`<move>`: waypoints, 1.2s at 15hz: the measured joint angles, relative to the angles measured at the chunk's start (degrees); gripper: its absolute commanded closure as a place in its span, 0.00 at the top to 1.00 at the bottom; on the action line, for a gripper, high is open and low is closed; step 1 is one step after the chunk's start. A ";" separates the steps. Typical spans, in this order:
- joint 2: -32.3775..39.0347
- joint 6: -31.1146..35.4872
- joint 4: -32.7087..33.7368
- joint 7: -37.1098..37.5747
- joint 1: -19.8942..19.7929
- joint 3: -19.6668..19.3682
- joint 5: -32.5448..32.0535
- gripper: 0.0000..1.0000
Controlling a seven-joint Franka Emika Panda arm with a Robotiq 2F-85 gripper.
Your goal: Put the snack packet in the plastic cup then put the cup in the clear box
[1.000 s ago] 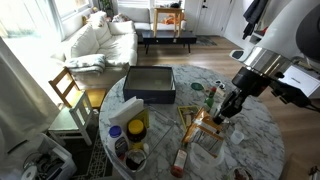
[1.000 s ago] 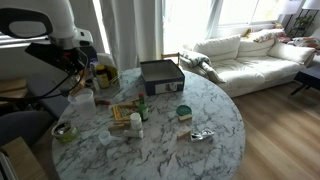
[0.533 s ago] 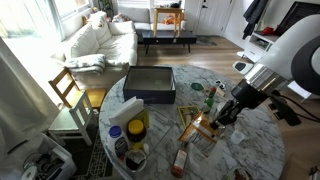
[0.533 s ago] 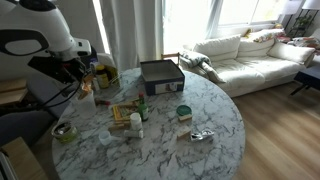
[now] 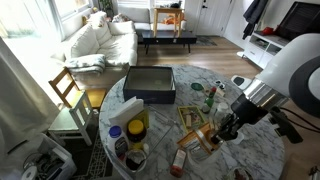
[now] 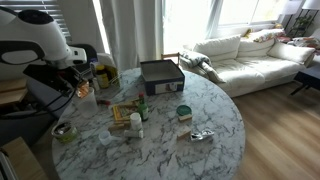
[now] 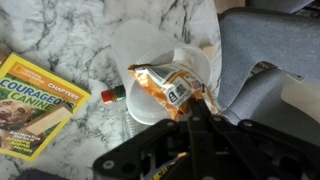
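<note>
snack pkt (image 7: 163, 84) in gripper (image 7: 197, 102), over plastic cup (image 7: 141, 46)

Orange with a white patch on the snack packet (image 7: 165, 88); milky white for the plastic cup (image 7: 140, 45). Grey-veined white marble across the table (image 7: 70, 30). Yellow on the magazine (image 7: 35, 100), dark blue-grey inside the clear box (image 5: 150, 97).

**Gloss, Veining and Matt Black**

In the wrist view the snack packet (image 7: 165, 88) is crinkled, glossy, foil-like film. The plastic cup (image 7: 140, 45) under it is smooth, milky, translucent plastic. At the cup's eight o'clock, a booklet (image 7: 35, 100) has a shiny paper cover. The table (image 7: 70, 30) looks like polished, grey-veined marble. The gripper (image 7: 197, 108) is matt black. In an exterior view the clear box (image 5: 150, 98) has dark, opaque walls.
</note>
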 measured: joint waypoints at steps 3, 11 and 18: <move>1.44 -0.41 -0.35 0.00 -0.06 0.00 -1.77 0.26; 2.45 -0.38 1.17 5.72 -1.71 0.00 -4.36 0.78; 2.15 -6.53 4.82 10.97 -2.27 0.04 -5.39 1.00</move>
